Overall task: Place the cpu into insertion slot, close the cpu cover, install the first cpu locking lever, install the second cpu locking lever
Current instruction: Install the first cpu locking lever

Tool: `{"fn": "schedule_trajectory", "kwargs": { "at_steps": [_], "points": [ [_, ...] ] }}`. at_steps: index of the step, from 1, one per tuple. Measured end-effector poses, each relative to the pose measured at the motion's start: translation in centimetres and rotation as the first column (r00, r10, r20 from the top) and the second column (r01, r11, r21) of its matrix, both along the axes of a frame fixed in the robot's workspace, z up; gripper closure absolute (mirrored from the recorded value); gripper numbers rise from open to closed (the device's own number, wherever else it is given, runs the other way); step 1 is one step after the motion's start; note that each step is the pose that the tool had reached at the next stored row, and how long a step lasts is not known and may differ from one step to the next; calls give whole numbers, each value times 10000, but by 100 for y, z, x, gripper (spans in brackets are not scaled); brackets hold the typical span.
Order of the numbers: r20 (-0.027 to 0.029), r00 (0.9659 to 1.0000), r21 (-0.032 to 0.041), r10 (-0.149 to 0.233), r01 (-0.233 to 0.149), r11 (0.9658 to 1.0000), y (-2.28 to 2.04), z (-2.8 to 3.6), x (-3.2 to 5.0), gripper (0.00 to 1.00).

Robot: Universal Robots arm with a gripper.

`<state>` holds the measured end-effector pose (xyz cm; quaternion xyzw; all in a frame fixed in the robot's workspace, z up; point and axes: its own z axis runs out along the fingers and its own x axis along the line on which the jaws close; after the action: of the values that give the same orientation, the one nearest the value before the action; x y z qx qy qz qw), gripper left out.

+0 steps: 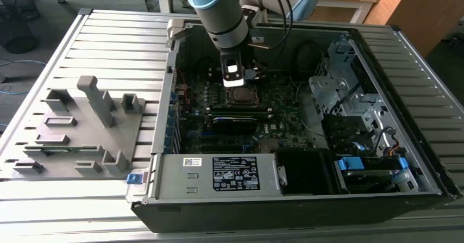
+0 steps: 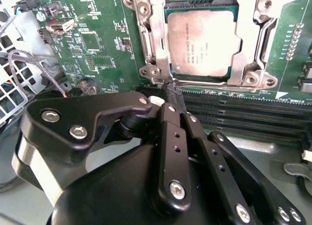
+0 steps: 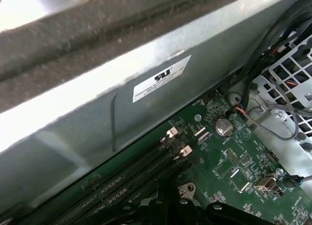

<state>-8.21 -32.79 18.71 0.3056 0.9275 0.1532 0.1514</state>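
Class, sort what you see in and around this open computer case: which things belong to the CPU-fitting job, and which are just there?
Job:
cpu, seated in the slot
insertion slot
cpu cover, down around the chip
gripper, fingertips together at the socket's corner

Just there:
power supply
memory slots
grey fixture tray
drive cage

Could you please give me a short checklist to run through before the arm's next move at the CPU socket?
1. The cpu seated flat in the insertion slot: ok, it lies square inside the frame.
2. The cpu cover closed over the chip: ok, the frame lies down around it.
3. Locking levers latched: cannot tell.
4. Gripper fingers shut: ok, tips closed together by the socket's corner.
5. Gripper holding anything: ok, nothing between the fingertips.
6. Arm positioned at the socket: ok in the exterior view, gripper at its back edge.
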Motion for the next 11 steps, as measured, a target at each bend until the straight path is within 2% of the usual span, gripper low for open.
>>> {"fn": "schedule_trajectory", "kwargs": {
  "at_steps": [11],
  "points": [
    [-1,10000,-7,-1,1,10000,0,-40,0,90]
  ]
}}
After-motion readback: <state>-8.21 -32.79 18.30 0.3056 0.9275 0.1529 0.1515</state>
